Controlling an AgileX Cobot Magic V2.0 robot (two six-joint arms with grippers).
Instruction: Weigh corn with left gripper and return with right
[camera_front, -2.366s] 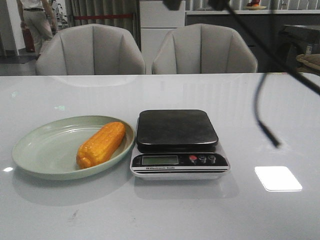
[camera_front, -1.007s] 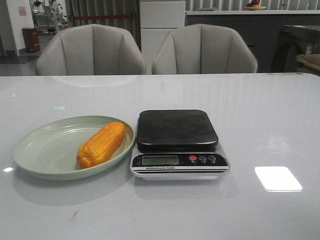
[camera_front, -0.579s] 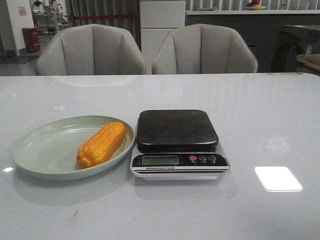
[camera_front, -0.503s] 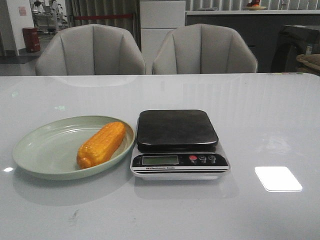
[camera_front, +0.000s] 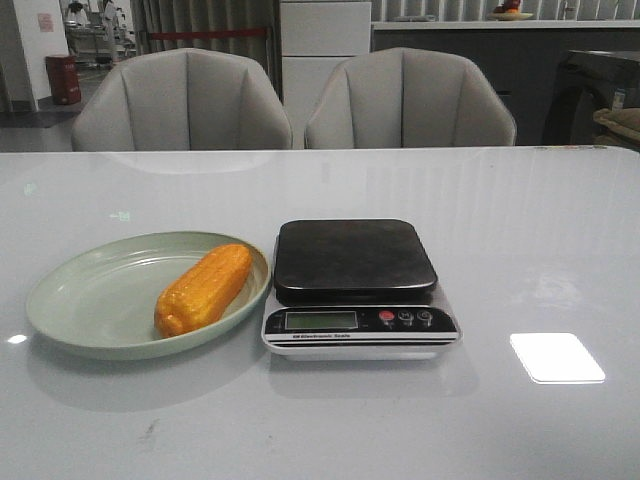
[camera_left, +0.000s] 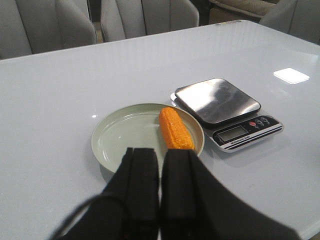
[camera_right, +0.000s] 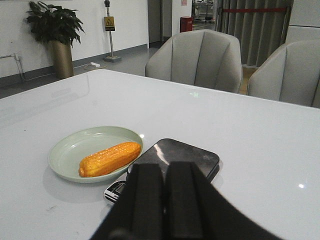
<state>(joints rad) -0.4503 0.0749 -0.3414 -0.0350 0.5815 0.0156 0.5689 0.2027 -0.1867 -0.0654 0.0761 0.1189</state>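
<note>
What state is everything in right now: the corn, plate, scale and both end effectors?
corn: lying on the plate, already weighed
plate: holds only the corn
scale: platform bare
left end effector: shut, holding nothing
right end effector: shut, holding nothing

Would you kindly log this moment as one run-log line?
corn: lying on plate | scale: platform bare | left gripper: shut, empty | right gripper: shut, empty | weighing: done

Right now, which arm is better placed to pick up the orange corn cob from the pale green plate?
Left, probably. The orange corn cob lies on the pale green plate, on the robot's left of the black kitchen scale. In its wrist view the left gripper, shut, faces the plate directly.
</note>
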